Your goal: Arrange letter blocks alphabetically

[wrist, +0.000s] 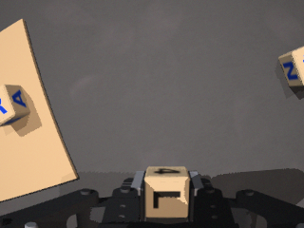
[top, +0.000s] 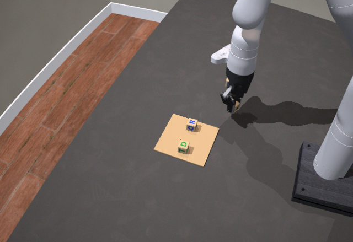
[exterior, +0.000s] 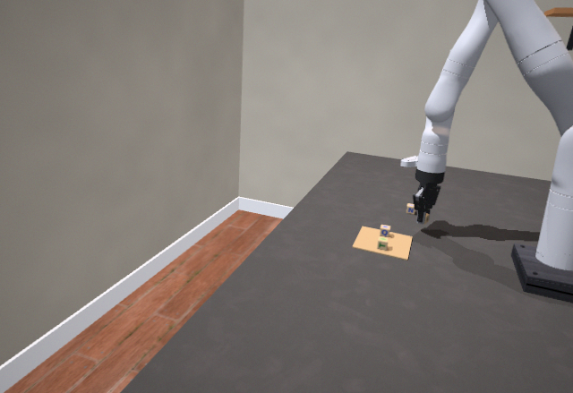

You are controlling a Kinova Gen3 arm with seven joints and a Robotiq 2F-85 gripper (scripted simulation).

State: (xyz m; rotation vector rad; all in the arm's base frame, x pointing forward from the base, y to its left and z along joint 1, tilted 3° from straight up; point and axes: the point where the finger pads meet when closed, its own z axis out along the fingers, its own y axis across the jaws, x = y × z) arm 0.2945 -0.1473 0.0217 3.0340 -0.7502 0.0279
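Note:
A tan mat (top: 186, 139) lies on the dark table. Two blocks stand on it. One has a blue R on top (top: 191, 124) and one has a green D on top (top: 183, 146). My gripper (top: 231, 106) is just off the mat's far right corner, pointing down, and is shut on a tan block (wrist: 166, 193) with a black angular letter facing the wrist camera. It is at or just above the table; I cannot tell which. Another block with a blue N (exterior: 410, 209) lies on the table beyond the gripper and also shows in the wrist view (wrist: 293, 72).
The robot's base plate (top: 322, 182) stands at the right of the table. The arm's shadow falls on the table right of the mat. The table's left edge drops to a wooden floor (top: 57, 97).

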